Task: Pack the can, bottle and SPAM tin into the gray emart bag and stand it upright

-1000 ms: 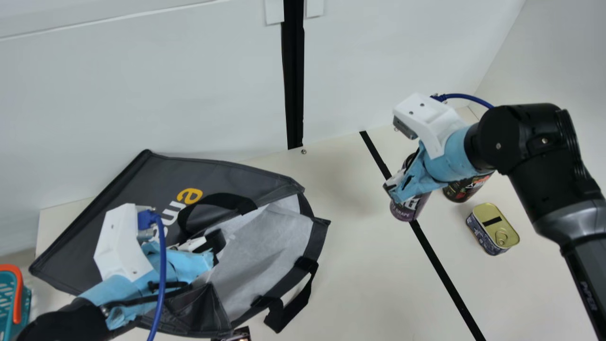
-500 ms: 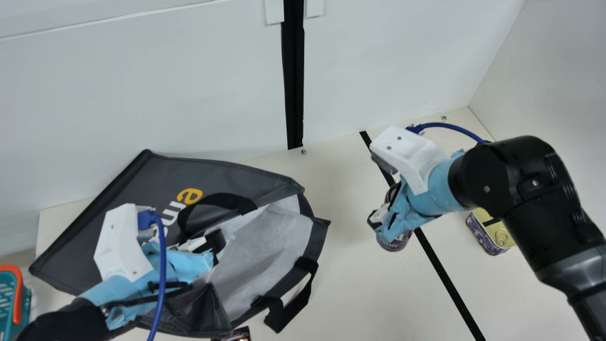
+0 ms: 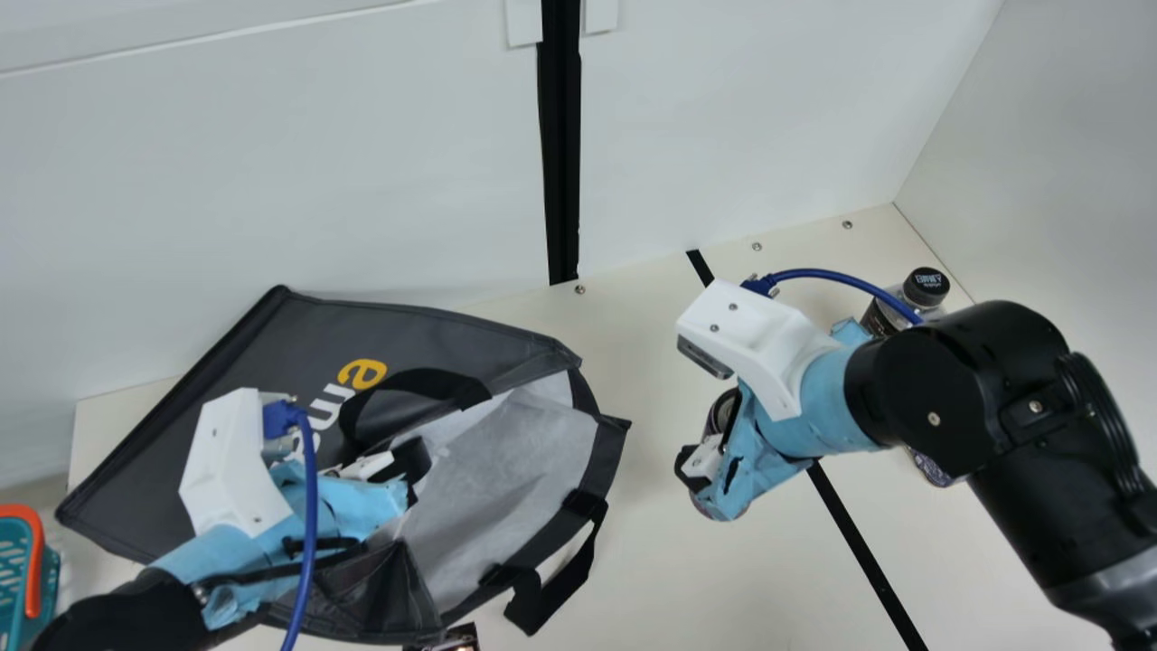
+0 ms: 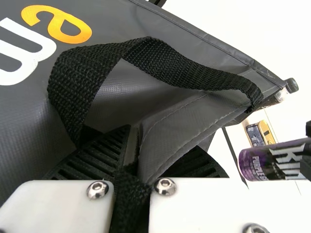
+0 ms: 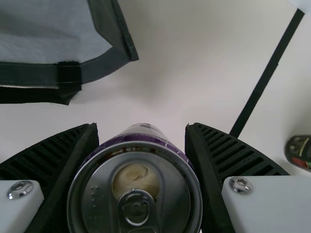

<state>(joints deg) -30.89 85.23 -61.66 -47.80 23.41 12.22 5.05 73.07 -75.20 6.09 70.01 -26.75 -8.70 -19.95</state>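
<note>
Taking the hours from the middle of the main view, has one teal basket [image 3: 50,579] at eight o'clock, by the edge. Farther in, also toward eight, has one gray emart bag [image 3: 298,362] laid on its side, long axis running from between nine and ten to between three and four, mouth end toward the latter. Brings the left arm [image 3: 126,615] in from the lower corner, angled toward two o'clock, and pinches a fold of bag fabric in the left gripper [image 3: 402,466], drawn together on it. Near seven, at the bottom edge, has one small dark object [image 3: 452,640], mostly hidden. At four o'clock holds one purple can [image 3: 723,411], long axis nearly twelve to six, lid end toward twelve; grips this by the sides in the right gripper [image 3: 703,463], spread to the can's width. Cannot tell if touching the table [image 3: 651,542]. Raises the right arm [image 3: 976,389] from the lower right, bent at the joint, then slants it down toward eight. Just past three, beyond that arm, has one bottle [image 3: 926,287], cap end toward one. Near four has one SPAM tin [image 3: 931,470], largely covered by the arm.
</note>
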